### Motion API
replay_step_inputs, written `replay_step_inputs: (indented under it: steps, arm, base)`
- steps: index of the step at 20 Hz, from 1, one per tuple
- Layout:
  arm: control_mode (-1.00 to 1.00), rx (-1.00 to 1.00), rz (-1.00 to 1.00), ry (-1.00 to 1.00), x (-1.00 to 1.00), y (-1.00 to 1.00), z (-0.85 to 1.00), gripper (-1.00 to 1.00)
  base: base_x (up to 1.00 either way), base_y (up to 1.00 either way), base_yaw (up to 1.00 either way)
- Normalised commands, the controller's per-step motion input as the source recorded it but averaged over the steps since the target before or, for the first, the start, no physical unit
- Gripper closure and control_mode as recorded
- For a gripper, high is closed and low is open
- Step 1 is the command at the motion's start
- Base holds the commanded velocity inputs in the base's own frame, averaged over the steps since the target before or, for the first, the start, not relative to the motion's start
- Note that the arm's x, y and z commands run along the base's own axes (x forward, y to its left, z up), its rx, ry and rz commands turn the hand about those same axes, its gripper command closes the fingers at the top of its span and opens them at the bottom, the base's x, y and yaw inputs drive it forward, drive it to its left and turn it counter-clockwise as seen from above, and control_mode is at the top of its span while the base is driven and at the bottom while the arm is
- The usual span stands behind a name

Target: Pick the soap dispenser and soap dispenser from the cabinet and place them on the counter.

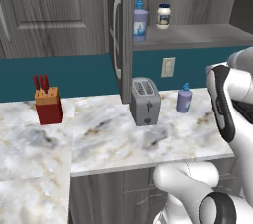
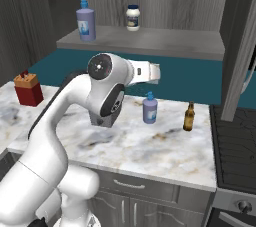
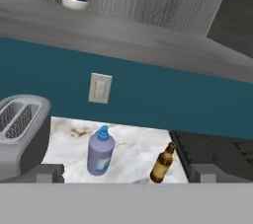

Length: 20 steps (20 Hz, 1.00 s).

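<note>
One soap dispenser (image 1: 185,98) stands upright on the marbled counter (image 1: 113,144), a little to the right of the toaster (image 1: 145,101) and apart from it, near the teal back wall. The other soap dispenser (image 1: 140,20) stands upright at the left end of the open cabinet's (image 2: 150,41) grey shelf, just behind the edge of the open door (image 1: 121,35), with a small white jar (image 1: 163,16) a little to its right on the same shelf. On the counter a brown bottle (image 2: 189,116) stands near the stove edge, to the right of the lower dispenser. A red knife block (image 1: 48,102) sits well off to the left. The gripper (image 3: 126,173) hangs above the counter with its fingers spread wide and nothing between them, pointed toward the lower dispenser and the brown bottle.
</note>
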Motion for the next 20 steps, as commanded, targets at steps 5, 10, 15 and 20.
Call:
replay_step_inputs:
  steps: [5,10,15,20]
  arm:
    - [-1.00,0.14,-0.01,0.01,-0.30,0.05,0.10,-1.00]
    - [-1.00,0.09,0.04,0.01,-0.32,0.22,0.14,-1.00]
    - [-1.00,0.00,0.07,0.06,-0.20,0.41,0.21,-1.00]
    - [-1.00,-0.03,0.12,0.07,-0.18,0.41,0.10,-1.00]
  base:
    - [0.00,0.00,0.00]
    - [0.00,0.00,0.00]
    - [0.00,0.00,0.00]
    - [0.00,0.00,0.00]
